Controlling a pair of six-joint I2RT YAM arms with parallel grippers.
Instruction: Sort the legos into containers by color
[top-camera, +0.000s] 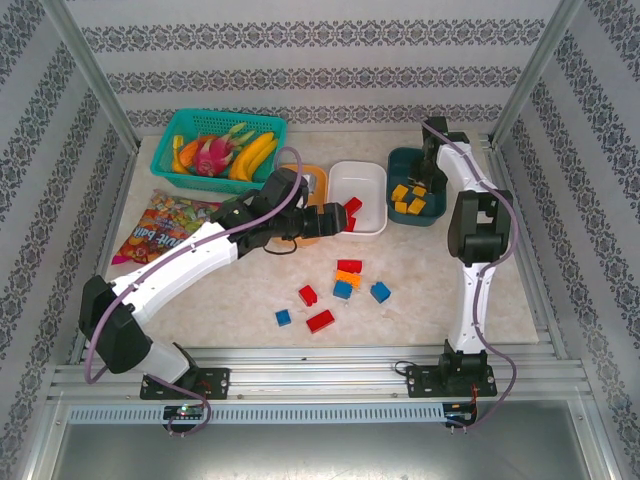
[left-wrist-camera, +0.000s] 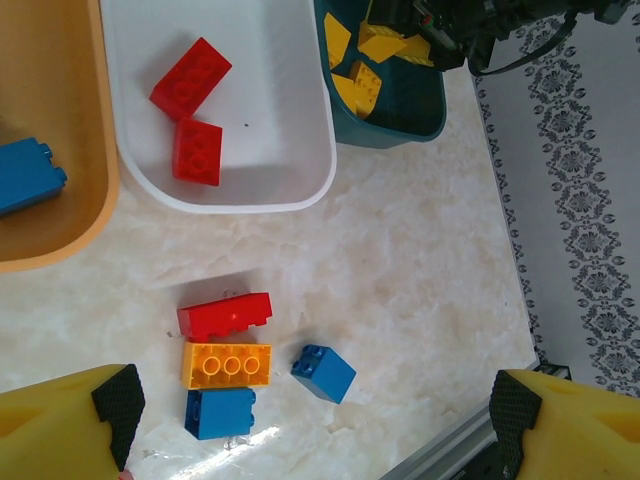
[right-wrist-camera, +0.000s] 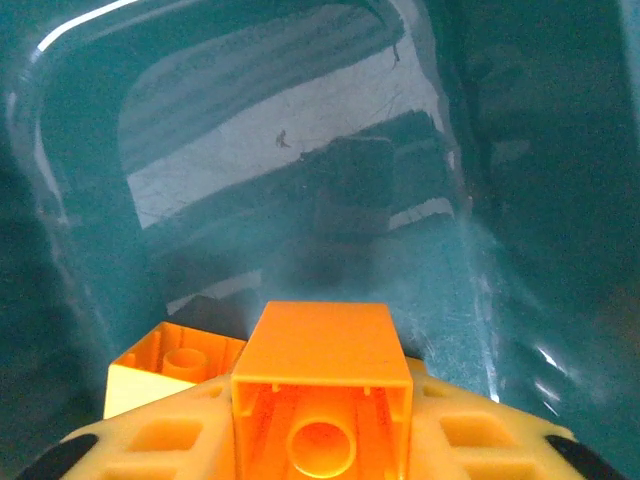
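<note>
The marble table (top-camera: 430, 270) carried three trays in a row at its 12 o'clock edge: orange tray (top-camera: 318, 172), white tray (top-camera: 362, 175) and teal tray (top-camera: 400, 160). The left gripper (top-camera: 300, 200) hung over the orange tray with its fingers (left-wrist-camera: 115, 400) spread wide and nothing between them. The right gripper (top-camera: 428, 170) reached into the teal tray, its fingers clamped on an orange brick (right-wrist-camera: 320, 400). Loose legos (top-camera: 345, 280) lay at 6 o'clock from the white tray. Two red bricks (left-wrist-camera: 190, 80) lay in the white tray, yellow bricks (top-camera: 408, 198) in the teal tray and a blue brick (left-wrist-camera: 25, 175) in the orange tray.
</note>
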